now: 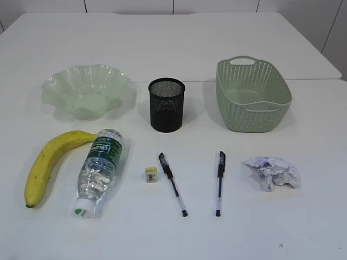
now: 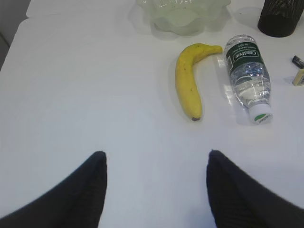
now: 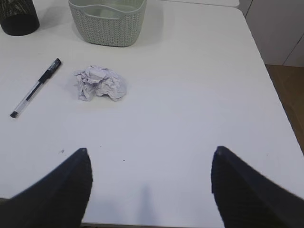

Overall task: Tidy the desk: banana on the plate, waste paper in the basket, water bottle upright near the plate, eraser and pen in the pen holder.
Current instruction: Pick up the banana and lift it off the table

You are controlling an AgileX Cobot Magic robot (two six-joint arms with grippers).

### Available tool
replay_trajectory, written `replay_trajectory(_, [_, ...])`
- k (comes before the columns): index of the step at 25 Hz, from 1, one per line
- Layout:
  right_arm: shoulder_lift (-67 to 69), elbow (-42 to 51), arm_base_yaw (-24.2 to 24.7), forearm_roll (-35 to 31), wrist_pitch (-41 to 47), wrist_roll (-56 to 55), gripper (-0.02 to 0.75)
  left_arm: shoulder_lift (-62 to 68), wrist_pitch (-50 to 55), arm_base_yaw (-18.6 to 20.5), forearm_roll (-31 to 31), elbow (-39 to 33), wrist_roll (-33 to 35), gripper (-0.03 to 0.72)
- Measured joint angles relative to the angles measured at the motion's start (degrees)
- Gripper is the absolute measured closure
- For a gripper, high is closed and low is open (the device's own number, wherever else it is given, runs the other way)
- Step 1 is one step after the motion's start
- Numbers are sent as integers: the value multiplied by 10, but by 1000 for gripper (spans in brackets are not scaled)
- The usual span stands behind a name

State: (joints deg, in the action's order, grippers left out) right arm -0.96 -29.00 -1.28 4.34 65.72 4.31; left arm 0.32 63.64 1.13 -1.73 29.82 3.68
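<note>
Nothing sorted yet. Banana (image 2: 187,78) lies on the tabletop (image 2: 85,95) ahead and slightly right of my left fingers (image 2: 97,185), long axis pointing roughly away toward the plate (image 2: 185,16). Left arm nearer. Both fingers spread, empty; right fingers (image 3: 80,185) face the waste paper (image 3: 99,83).

So the white desk (image 1: 173,49) has the ruffled green plate (image 1: 87,91), black mesh pen holder (image 1: 166,104) and sage basket (image 1: 252,95) lined up along the back, all empty as far as I can see. Up front: banana (image 1: 46,165) touching the water bottle (image 1: 101,172) (lying down, cap toward the camera), tiny eraser (image 1: 150,174), two pens (image 1: 172,183) (image 1: 219,182), and the waste paper (image 1: 272,172) on the right.
</note>
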Motion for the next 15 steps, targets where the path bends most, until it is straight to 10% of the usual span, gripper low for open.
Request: replay_trajectory(15, [0,0,0,0,0,0,154,0,0,0,1,0,0,222])
